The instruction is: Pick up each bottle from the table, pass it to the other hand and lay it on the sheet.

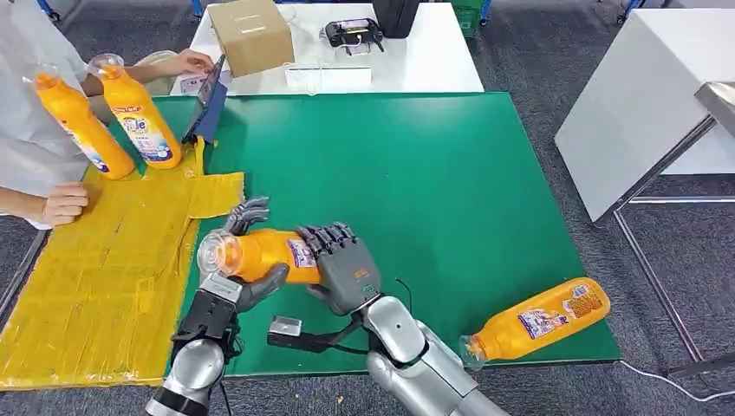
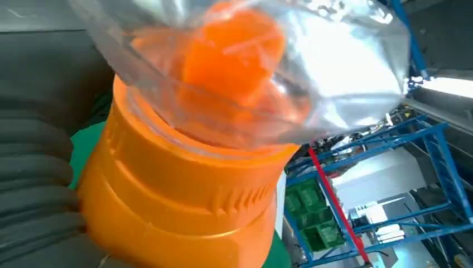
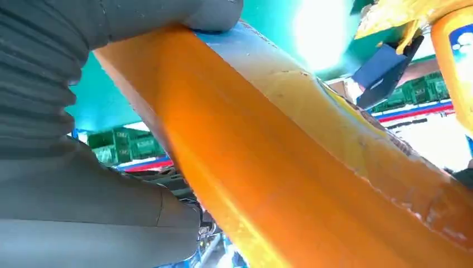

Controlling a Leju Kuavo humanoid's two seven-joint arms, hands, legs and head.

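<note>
An orange bottle (image 1: 269,254) with a clear cap (image 1: 212,253) is held lying crosswise above the green mat (image 1: 407,173), near the yellow sheet (image 1: 104,260). My left hand (image 1: 238,260) grips its neck end, thumb under it and fingers behind. My right hand (image 1: 342,264) wraps its body from the other side. The left wrist view shows the cap (image 2: 251,72) and orange shoulder (image 2: 184,190) beside my left hand (image 2: 33,184). In the right wrist view the bottle's body (image 3: 290,167) runs across my right hand (image 3: 67,167). A second bottle (image 1: 537,321) lies at the mat's front right edge.
Two more orange bottles (image 1: 82,126) (image 1: 139,113) stand at the sheet's far end, beside a person whose hand (image 1: 65,204) rests on the sheet. A dark tablet (image 1: 206,104) leans there. Behind the mat a white table (image 1: 416,65) carries a cardboard box (image 1: 251,35). Another white table (image 1: 641,95) stands right.
</note>
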